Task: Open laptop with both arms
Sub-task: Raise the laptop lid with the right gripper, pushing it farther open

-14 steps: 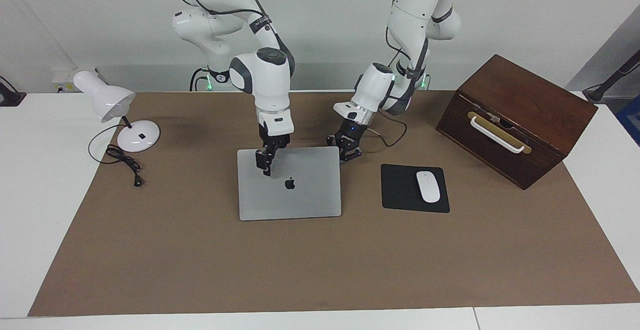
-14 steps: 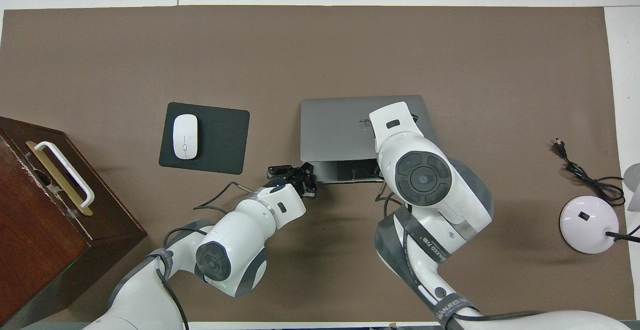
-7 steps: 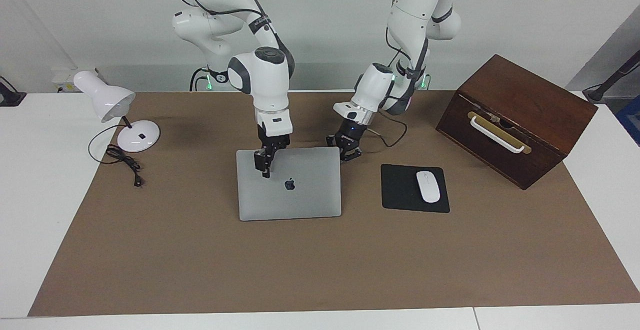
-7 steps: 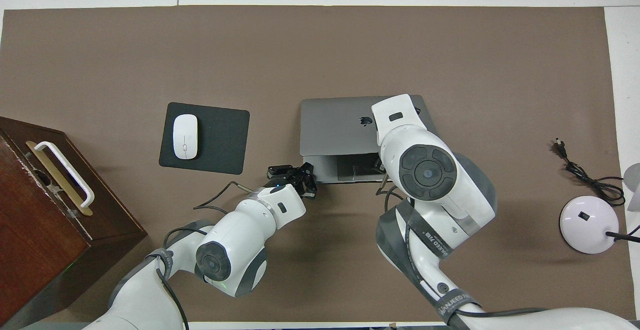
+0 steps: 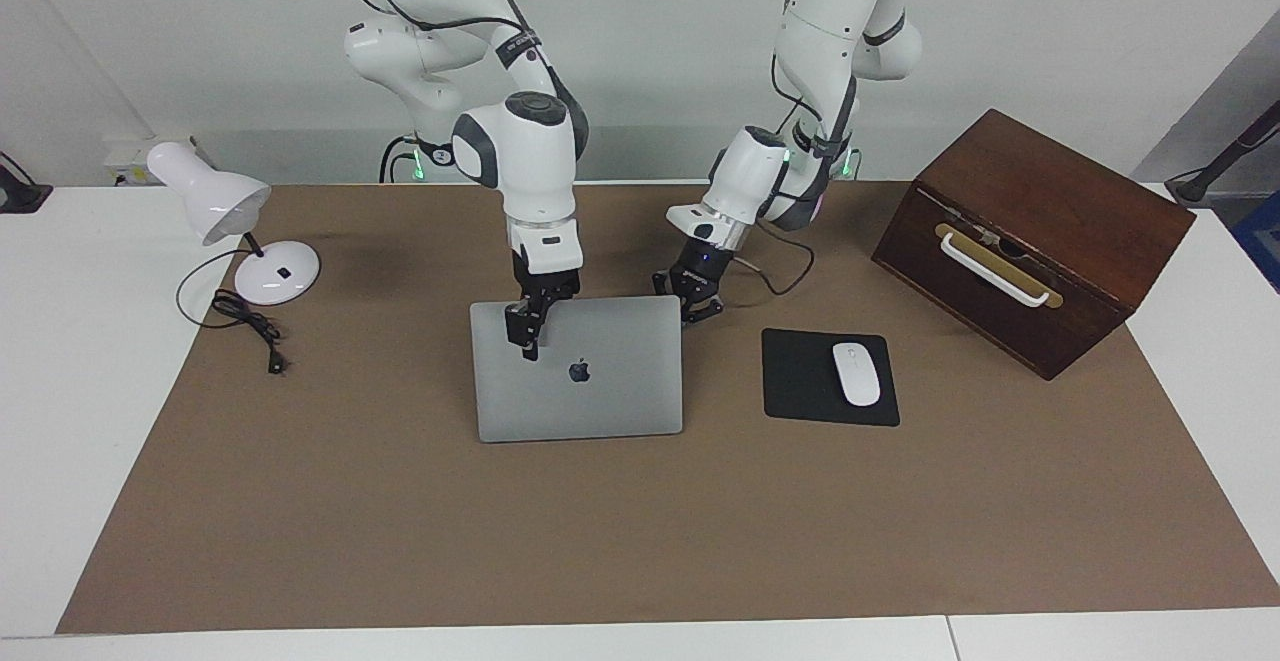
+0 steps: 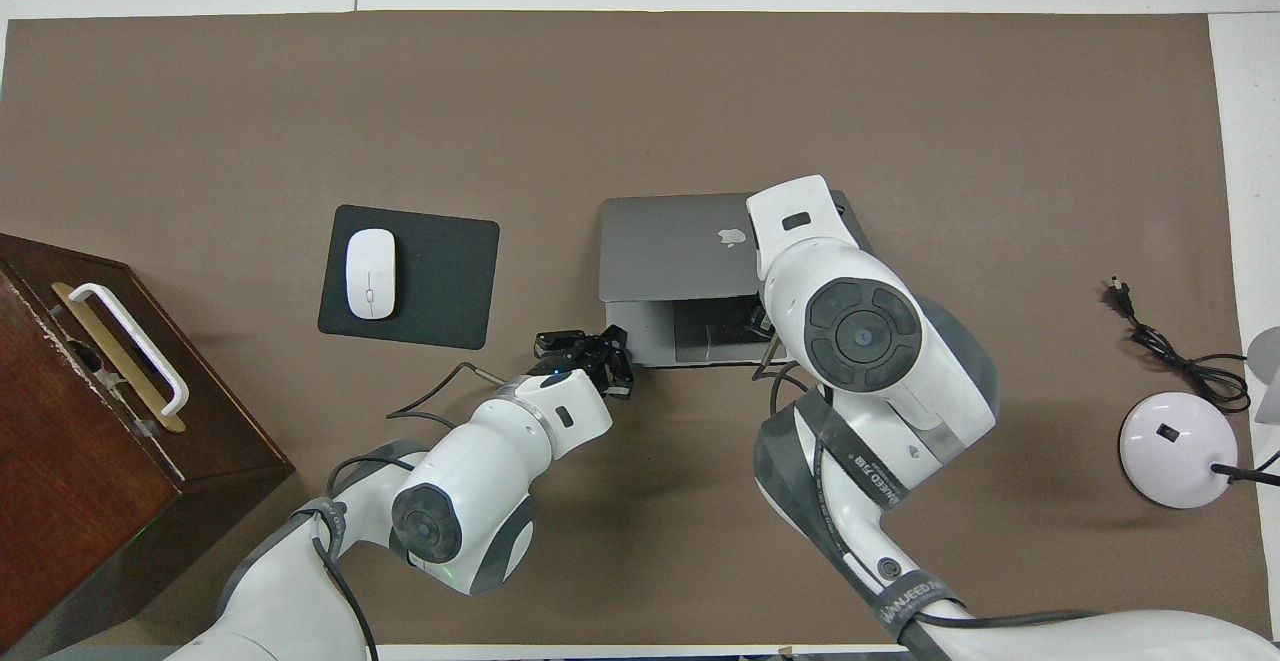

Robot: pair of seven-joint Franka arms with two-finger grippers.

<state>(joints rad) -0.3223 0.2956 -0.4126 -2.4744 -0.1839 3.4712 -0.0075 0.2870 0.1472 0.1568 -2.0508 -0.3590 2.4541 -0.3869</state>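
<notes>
The right gripper has its open fingers at the raised edge of the laptop lid, near the corner toward the right arm's end of the table. The lid stands partly lifted, tilted up from the base, so that in the overhead view the palm rest and dark trackpad area show beneath its edge. The left gripper is pressed shut, fingertips together, low at the laptop's corner nearest the robots on the left arm's side, holding nothing that I can make out. The laptop sits about mid-table on the brown mat. Beside it, toward the left arm's end, lies a black mouse pad with a white mouse on it, then a dark wooden box. Toward the right arm's end stands a white desk lamp.
</notes>
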